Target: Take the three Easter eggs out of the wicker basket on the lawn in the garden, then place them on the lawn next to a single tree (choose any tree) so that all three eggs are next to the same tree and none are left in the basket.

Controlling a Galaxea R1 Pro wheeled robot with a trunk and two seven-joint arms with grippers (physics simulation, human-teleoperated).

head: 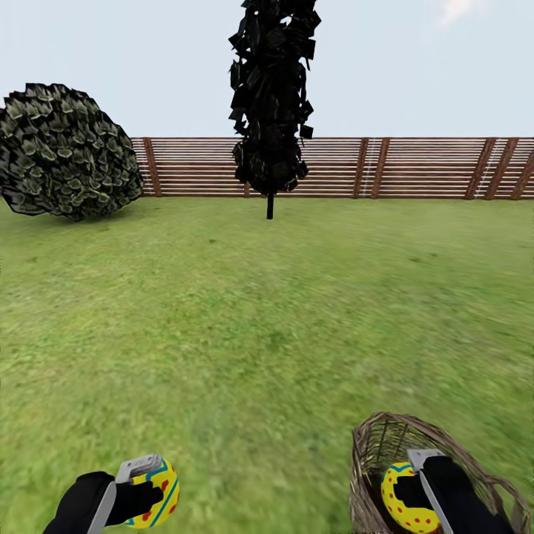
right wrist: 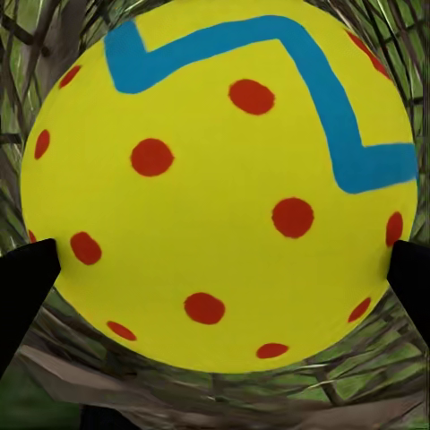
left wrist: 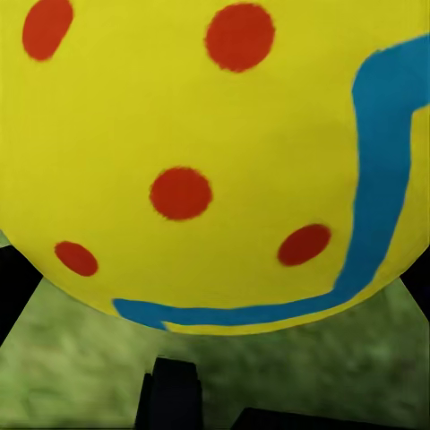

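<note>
**Two eggs gripped, none placed yet**

Left gripper holds an egg over the lawn, clear of the basket. Right gripper is clamped on a second egg inside the basket. Third egg not visible. Only a cypress and a bush by the fence; any tree will do, so the cypress can serve.

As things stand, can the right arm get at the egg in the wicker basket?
Probably yes. The right gripper already reaches through the wicker basket's open top, its dark fingertips flanking the egg. Nothing blocks it, though a firm grip cannot be confirmed.
</note>
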